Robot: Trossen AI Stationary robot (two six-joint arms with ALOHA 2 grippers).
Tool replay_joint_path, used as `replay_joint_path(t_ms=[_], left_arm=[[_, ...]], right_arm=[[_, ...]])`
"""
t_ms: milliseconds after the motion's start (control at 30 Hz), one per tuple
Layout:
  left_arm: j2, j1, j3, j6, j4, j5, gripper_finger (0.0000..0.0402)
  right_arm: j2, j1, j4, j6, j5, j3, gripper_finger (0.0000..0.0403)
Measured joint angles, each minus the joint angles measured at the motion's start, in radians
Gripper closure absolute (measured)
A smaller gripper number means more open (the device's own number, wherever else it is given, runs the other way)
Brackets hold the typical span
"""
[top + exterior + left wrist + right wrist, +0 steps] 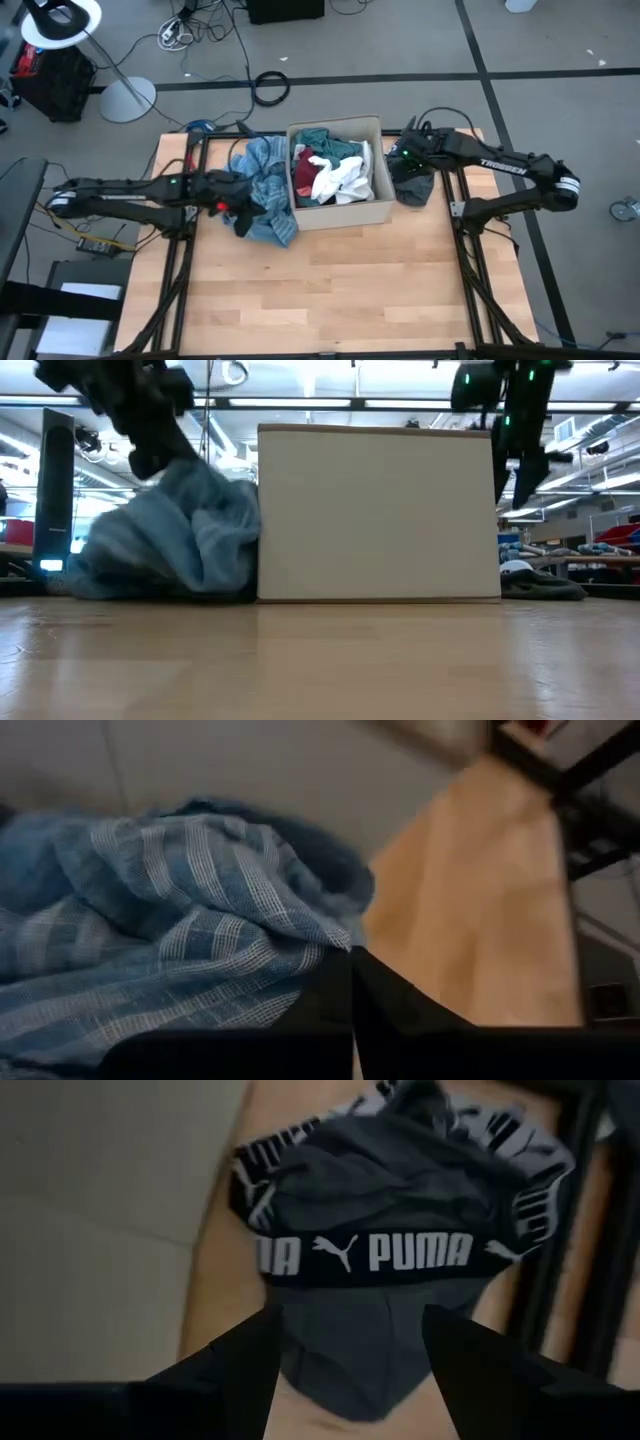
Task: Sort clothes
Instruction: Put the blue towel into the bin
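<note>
**Two piles forming beside the box**

High view: I have the left gripper (236, 207) by the light blue garment (265, 190) left of the cardboard box (340, 215).

Left wrist: fingers pinched together, apparently empty.

Right wrist: the right gripper (352, 1342) is spread over the dark garment (385, 1270) at the bench's right edge. Judged next: back to the box.

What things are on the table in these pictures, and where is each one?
Cardboard box: one, tan, open, at the far middle of the table.
Clothes in the box: several, teal green, white and red, piled inside.
Blue checked garment: one, light blue, heaped against the box on the left arm's side.
Dark garment: one, dark grey with a black band reading PUMA, on the table at the box's other side.
Table: one, light wood, bare at the near half.
Left gripper: shut, at the blue checked garment.
Right gripper: open, above the dark garment.
</note>
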Motion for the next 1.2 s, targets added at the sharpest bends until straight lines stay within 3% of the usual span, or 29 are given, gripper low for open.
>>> replay_joint_path(t_ms=[267, 667, 767, 900, 933, 1200], left_arm=[[-0.096, -0.150, 0.074, -0.012, -0.017, -0.032, 0.0401], [-0.115, -0.317, 0.197, 0.002, -0.022, -0.106, 0.0401], [-0.119, -0.345, 0.226, 0.004, -0.030, -0.115, 0.0401], [-0.122, -0.366, 0.281, 0.006, -0.101, -0.167, 0.0401], [-0.122, -0.369, 0.293, 0.005, -0.132, -0.187, 0.0401], [-0.120, -0.374, 0.316, -0.010, -0.285, -0.292, 0.0401]], right_arm=[[0.021, -0.100, 0.253, 0.004, -0.053, -0.252, 0.0165], [0.080, -0.111, 0.516, 0.043, -0.106, -0.508, 0.0179], [0.073, -0.097, 0.511, 0.043, -0.103, -0.519, 0.0231], [0.029, -0.054, 0.462, 0.026, -0.125, -0.505, 0.0364], [0.017, -0.040, 0.449, 0.020, -0.137, -0.497, 0.0379], [-0.081, 0.070, 0.242, 0.099, -0.089, -0.410, 0.0387]])
